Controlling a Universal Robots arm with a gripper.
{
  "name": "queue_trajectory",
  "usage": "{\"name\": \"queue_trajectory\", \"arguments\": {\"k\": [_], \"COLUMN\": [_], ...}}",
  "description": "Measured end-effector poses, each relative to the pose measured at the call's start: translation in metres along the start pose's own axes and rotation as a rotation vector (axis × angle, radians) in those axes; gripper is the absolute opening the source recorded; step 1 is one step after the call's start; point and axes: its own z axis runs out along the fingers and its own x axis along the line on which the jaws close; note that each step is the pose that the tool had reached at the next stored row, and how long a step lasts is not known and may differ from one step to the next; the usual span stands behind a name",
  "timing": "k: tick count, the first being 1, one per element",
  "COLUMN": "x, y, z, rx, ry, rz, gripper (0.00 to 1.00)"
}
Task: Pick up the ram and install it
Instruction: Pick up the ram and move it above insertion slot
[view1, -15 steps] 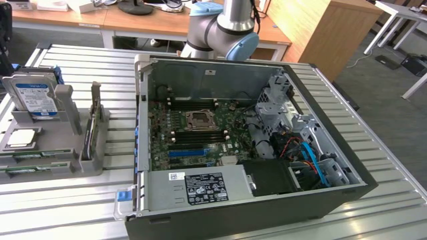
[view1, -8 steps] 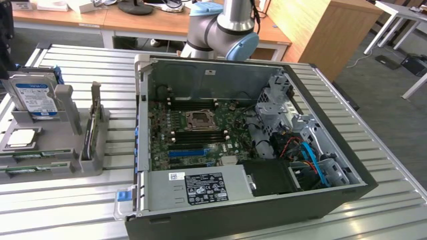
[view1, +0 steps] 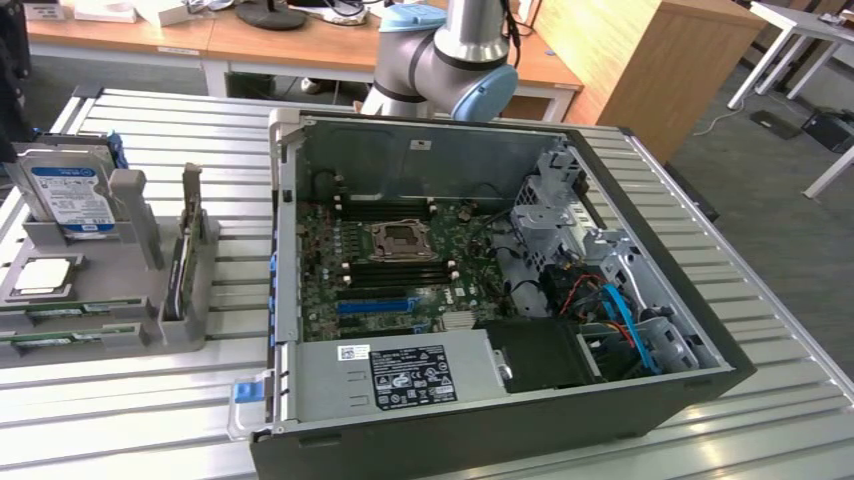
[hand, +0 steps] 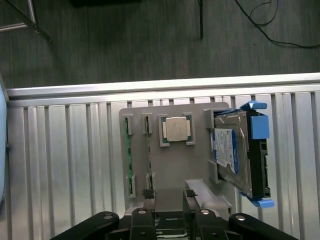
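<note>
Two ram sticks, slim green strips, stand on edge in slots of the grey holder (hand: 170, 170); one ram stick (hand: 127, 155) is beside the other (hand: 148, 152). In the exterior view the ram (view1: 70, 312) lies at the holder's near left end. My gripper (hand: 169, 196) hangs above the holder, open, nothing between its dark fingers (hand: 149, 202). It is over the holder's end past the ram slots, apart from both sticks. The open computer case (view1: 694, 330) shows its motherboard (view1: 387, 260) with dark memory slots around the processor socket (view1: 400, 240).
A silver hard drive with a blue label (hand: 231, 152) stands in the holder's rack, and a square processor chip (hand: 176, 129) lies next to the ram. The ribbed metal table (view1: 134, 410) carries everything. The arm's column (view1: 447, 55) rises behind the case.
</note>
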Motion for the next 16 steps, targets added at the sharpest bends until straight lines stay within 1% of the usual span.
{"name": "queue_trajectory", "arguments": {"k": [1, 16], "x": [0.0, 0.0], "y": [-0.0001, -0.0005], "z": [0.0046, 0.0149], "rx": [0.001, 0.0009], "ry": [-0.0001, -0.0001], "rz": [0.0, 0.0], "gripper": [0.36, 0.36]}}
